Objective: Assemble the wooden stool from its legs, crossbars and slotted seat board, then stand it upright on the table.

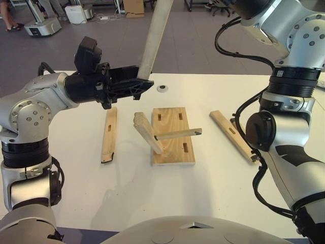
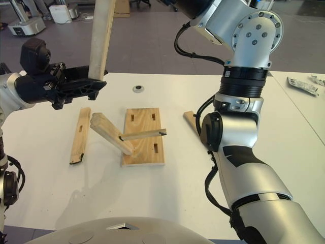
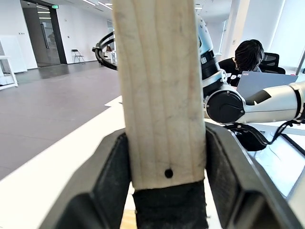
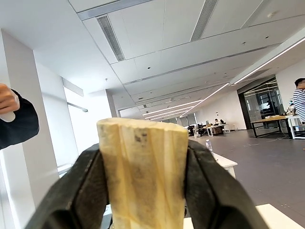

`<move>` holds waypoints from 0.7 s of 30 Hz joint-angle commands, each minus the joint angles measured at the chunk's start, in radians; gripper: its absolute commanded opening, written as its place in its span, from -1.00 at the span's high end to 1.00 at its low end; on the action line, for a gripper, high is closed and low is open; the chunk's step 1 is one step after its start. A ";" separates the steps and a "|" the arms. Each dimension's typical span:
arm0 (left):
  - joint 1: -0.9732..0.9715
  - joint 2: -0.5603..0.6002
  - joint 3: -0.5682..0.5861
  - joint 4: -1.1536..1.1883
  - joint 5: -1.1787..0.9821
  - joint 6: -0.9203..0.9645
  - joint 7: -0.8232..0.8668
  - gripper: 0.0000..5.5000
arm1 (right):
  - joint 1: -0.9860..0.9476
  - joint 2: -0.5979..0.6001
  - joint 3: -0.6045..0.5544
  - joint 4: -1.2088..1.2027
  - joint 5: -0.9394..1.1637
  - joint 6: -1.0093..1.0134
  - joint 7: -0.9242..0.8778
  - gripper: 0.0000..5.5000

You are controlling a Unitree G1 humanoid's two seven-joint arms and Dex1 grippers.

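My left gripper [image 1: 143, 81] is shut on the lower end of a pale wooden leg [image 1: 155, 35], which rises steeply over the table's far edge. In the left wrist view that leg [image 3: 159, 86] sits between the black fingers [image 3: 107, 181]. The slotted seat board [image 1: 175, 152] lies flat at mid-table. A leg [image 1: 147, 131] stands tilted in it, with a crossbar [image 1: 179, 134] sticking out sideways. Loose legs lie to the left [image 1: 109, 133] and right [image 1: 231, 133] of the board. My right arm is raised high; its gripper [image 4: 143, 167] is shut on a wooden piece [image 4: 143, 157], pointing toward the ceiling.
A small round fitting [image 1: 162, 88] sits on the white table [image 1: 76, 193] near its far edge. Some packets [image 2: 303, 84] lie at the far right. My right forearm [image 1: 277, 132] hangs over the right loose leg. A person's hand [image 4: 7, 100] shows at the right wrist view's edge.
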 commanded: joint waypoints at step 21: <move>0.806 -0.563 0.094 -0.124 0.383 -0.631 0.453 -0.13 | 0.941 -0.309 0.048 -0.322 -0.432 -0.559 0.462 0.24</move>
